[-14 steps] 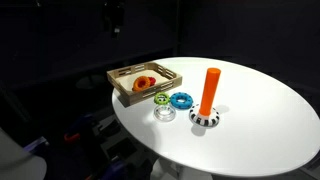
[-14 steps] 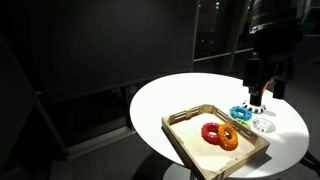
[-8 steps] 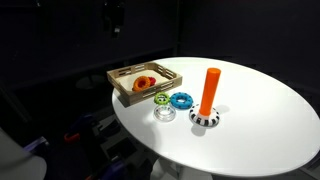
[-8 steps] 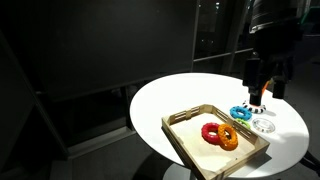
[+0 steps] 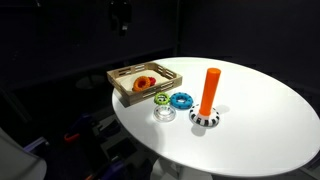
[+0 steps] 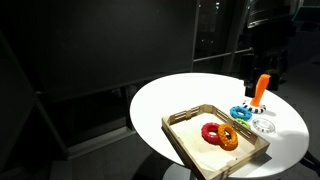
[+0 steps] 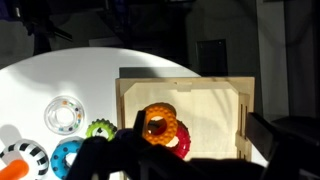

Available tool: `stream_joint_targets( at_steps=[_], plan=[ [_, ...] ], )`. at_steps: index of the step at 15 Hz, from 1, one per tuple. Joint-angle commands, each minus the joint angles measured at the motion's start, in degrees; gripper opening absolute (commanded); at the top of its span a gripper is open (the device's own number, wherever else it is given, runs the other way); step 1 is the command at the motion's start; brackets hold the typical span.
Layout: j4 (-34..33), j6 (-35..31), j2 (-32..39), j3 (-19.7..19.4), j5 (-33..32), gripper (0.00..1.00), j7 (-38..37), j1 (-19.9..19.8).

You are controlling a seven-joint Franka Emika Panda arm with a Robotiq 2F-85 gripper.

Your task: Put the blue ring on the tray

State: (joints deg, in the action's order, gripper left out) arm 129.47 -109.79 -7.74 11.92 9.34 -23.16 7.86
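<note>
While the gripper (image 5: 120,16) hangs high above a round white table (image 5: 250,130), its fingers (image 7: 100,160) show only as dark, blurred shapes at the bottom of the wrist view, and they are wide open. Just ahead of the fingers lies the tray (image 7: 225,100), a shallow wooden box holding an orange ring (image 7: 160,124) that overlaps a red ring (image 7: 184,146). Outside the tray, off to one side of the fingers, the blue ring (image 7: 68,156) rests on the table just beside a green ring (image 7: 99,130). Near them sit a clear ring (image 7: 64,113) and an upright orange peg (image 5: 209,90) on a striped base (image 5: 205,118).
</note>
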Motion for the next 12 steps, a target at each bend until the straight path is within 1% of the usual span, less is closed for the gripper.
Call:
stream_joint_targets(
  at_steps=[1, 6, 9, 11, 12],
  plan=[
    [-2.7, -1.9, 2.6, -0.6, -4.5, 1.0, -4.9, -0.8],
    [0.0, -9.1, 3.4, -2.0, -10.1, 1.0, -15.2, -2.2],
    [1.4, -11.9, 4.1, -3.2, -10.5, 1.0, -20.5, -2.8],
    [1.6, -12.0, 4.8, -3.7, -10.5, 1.0, -22.2, -2.8],
    [1.1, -11.1, 4.8, -3.7, -9.7, 1.0, -19.6, -2.3]
  ],
)
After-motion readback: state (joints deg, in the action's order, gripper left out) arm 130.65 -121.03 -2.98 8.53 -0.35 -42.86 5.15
